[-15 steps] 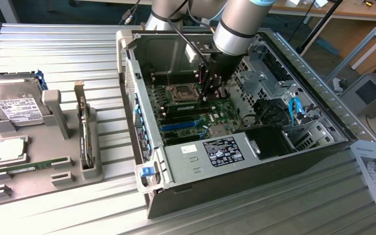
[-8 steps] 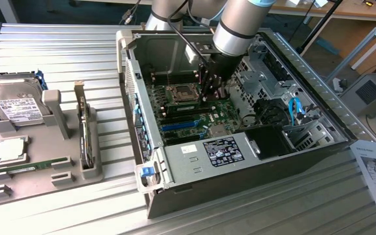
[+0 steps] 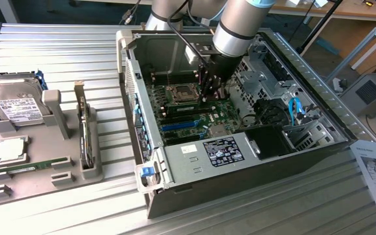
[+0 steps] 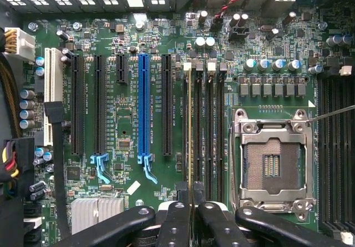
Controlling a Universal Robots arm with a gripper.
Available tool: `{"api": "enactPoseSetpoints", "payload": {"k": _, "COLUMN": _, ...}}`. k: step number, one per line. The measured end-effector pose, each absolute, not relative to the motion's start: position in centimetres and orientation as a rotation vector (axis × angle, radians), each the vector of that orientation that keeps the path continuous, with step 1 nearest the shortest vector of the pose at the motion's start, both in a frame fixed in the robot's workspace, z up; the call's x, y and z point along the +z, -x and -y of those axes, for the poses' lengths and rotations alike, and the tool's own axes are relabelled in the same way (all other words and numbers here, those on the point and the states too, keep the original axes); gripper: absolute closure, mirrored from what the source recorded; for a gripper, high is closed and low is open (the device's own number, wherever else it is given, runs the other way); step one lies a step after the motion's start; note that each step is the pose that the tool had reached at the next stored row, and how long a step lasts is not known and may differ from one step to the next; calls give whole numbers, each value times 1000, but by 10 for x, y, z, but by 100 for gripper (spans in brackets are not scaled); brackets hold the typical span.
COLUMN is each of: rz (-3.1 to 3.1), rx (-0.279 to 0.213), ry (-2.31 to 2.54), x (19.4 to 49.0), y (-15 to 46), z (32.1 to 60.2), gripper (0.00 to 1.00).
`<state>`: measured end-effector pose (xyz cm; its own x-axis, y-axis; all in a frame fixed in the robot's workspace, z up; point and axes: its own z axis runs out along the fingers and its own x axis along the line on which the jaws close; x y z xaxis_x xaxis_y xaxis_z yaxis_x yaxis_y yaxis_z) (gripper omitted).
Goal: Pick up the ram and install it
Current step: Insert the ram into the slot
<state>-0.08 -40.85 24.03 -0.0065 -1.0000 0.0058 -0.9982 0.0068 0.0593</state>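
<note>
The ram sits pinched in the down-pointing claw.

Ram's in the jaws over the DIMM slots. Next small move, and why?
Probably a short, straight press down. The gripper holds the ram edge-on in its jaws, lined up along the DIMM slot farthest from the CPU socket. I can't tell whether it is seated yet.

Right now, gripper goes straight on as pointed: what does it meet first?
Likely the memory slot directly below: the gripper holds the ram edge-on over it, beside the CPU socket. Gap unclear.
</note>
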Motion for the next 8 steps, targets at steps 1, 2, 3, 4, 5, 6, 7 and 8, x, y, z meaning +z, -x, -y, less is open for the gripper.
{"api": "enactPoseSetpoints", "payload": {"k": 1, "rz": 2196, "rx": -59, "ry": -2181, "x": 240, "y": 1, "z": 408, "gripper": 88}}
{"api": "enactPoseSetpoints", "payload": {"k": 2, "rz": 2196, "rx": -59, "ry": -2182, "x": 240, "y": 1, "z": 408, "gripper": 88}}
{"api": "enactPoseSetpoints", "payload": {"k": 3, "rz": 2196, "rx": -60, "ry": -2182, "x": 240, "y": 1, "z": 408, "gripper": 88}}
{"api": "enactPoseSetpoints", "payload": {"k": 4, "rz": 2196, "rx": -60, "ry": -2182, "x": 240, "y": 1, "z": 408, "gripper": 88}}
{"api": "enactPoseSetpoints", "payload": {"k": 5, "rz": 2196, "rx": -60, "ry": -2182, "x": 240, "y": 1, "z": 408, "gripper": 88}}
{"api": "enactPoseSetpoints", "payload": {"k": 6, "rz": 2197, "rx": -61, "ry": -2182, "x": 240, "y": 1, "z": 408, "gripper": 88}}
{"api": "enactPoseSetpoints", "payload": {"k": 7, "rz": 2198, "rx": -63, "ry": -2183, "x": 240, "y": 1, "z": 408, "gripper": 88}}
{"api": "enactPoseSetpoints", "payload": {"k": 8, "rz": 2198, "rx": -65, "ry": -2184, "x": 240, "y": 1, "z": 408, "gripper": 88}}
